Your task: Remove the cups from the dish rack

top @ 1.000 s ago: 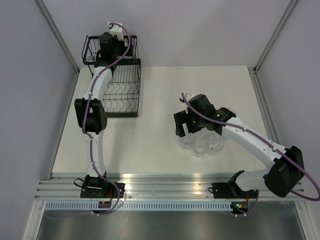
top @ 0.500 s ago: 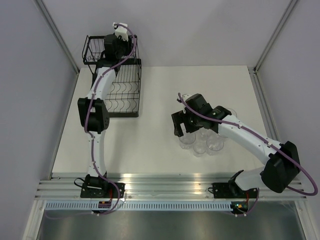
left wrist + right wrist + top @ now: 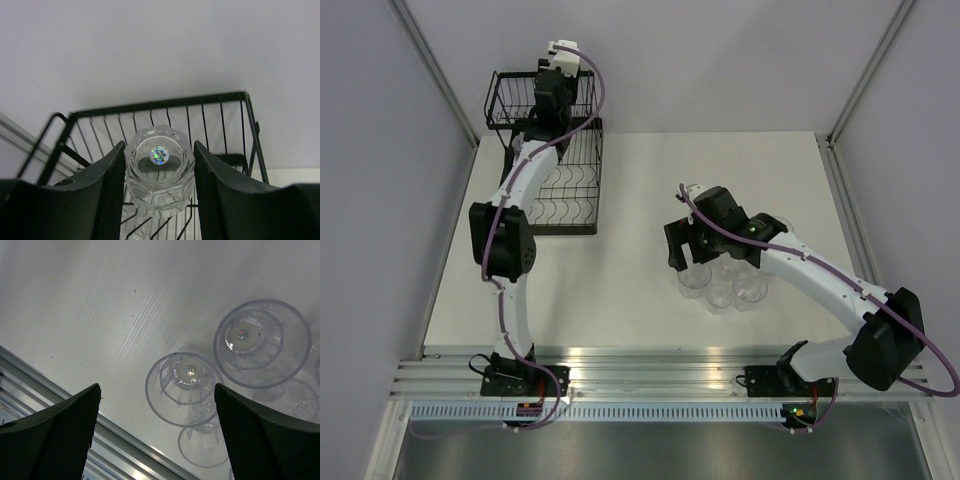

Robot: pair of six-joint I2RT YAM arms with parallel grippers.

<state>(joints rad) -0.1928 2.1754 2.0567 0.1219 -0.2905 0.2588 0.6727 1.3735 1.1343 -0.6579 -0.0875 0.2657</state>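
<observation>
Nearest us, past the rail [image 3: 650, 362], the right gripper [image 3: 156, 387] hangs with its jaws spread as wide as they go and nothing between them, just above the cups [image 3: 722, 286] already unloaded, a tight cluster on the right half of the table [image 3: 620, 300], several of them touching. That's the first worry: if that arm drops or swings low, it clips a rim, and with the cups packed like that, one knock could send several over. Across to the far left stands the rack [image 3: 548, 190], and above its raised far basket the left gripper [image 3: 159, 150] is closed on a cup [image 3: 159, 197], fingers pressing either side of its body, the cup seen end-on from the wrist. So this one is caught but not yet out of the rack. Clear, smooth plastic is a slippery thing to pinch, I'd say, and a tilt on the way up could let it slide free. The basket wires ring it on three sides, so any sideways pull before it clears the top rim could snag it. Room is tight there, with the far wall [image 3: 700, 60] just behind and the left wall [image 3: 380, 200] close beside. The best opening is rightward and nearer, over the wide bare stretch of table between rack and cluster.
</observation>
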